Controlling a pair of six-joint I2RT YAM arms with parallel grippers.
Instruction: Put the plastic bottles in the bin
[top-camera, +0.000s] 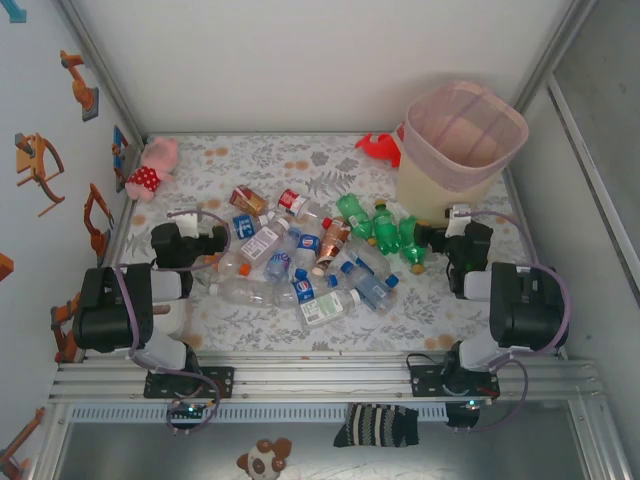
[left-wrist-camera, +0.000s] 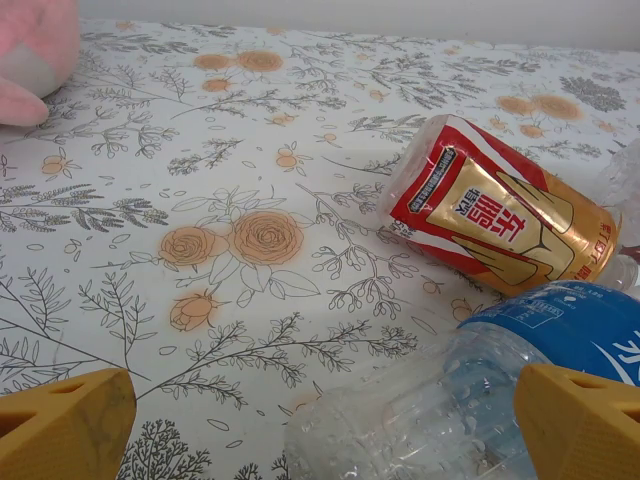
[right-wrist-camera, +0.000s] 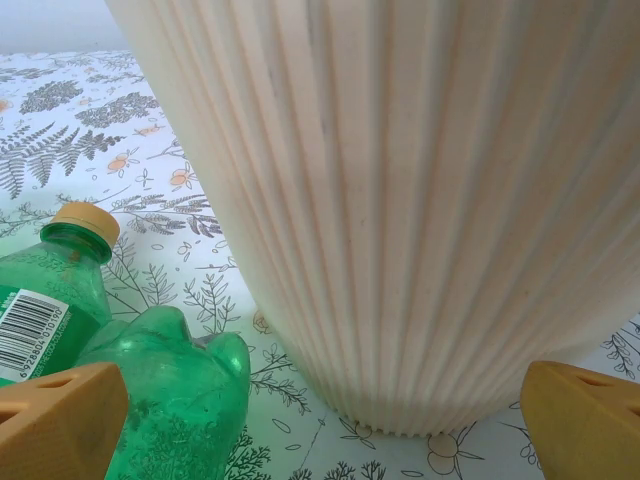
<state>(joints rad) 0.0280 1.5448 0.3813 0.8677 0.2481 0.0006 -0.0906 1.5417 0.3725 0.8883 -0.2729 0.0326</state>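
- At the centre of the top view the plastic bottles (top-camera: 310, 260) lie heaped on the flowered bench (top-camera: 260, 160). None is in the bin (top-camera: 425, 190) at the upper right. The left hand (top-camera: 195, 238) and right hand (top-camera: 450, 240) sit low on either side of the heap, holding nothing.
- In the left wrist view its fingers (left-wrist-camera: 60, 425) stand wide apart at the bottom corners. A clear blue-labelled bottle (left-wrist-camera: 480, 390) lies between them towards the lower right, and a red-and-gold bottle (left-wrist-camera: 500, 210) lies just beyond it. The bottles look empty, so I'd expect them to be light, thin-walled, easy to dent and quick to roll or slip. I'd take one across its labelled middle. A pink plush toy (left-wrist-camera: 35, 50) sits at the upper left.
- In the right wrist view the fingers (right-wrist-camera: 60, 420) are spread just as wide. The bin's ribbed wall looms close ahead, with green bottles (right-wrist-camera: 170, 390) at the lower left beside its foot. That closeness is plainer here than from above.
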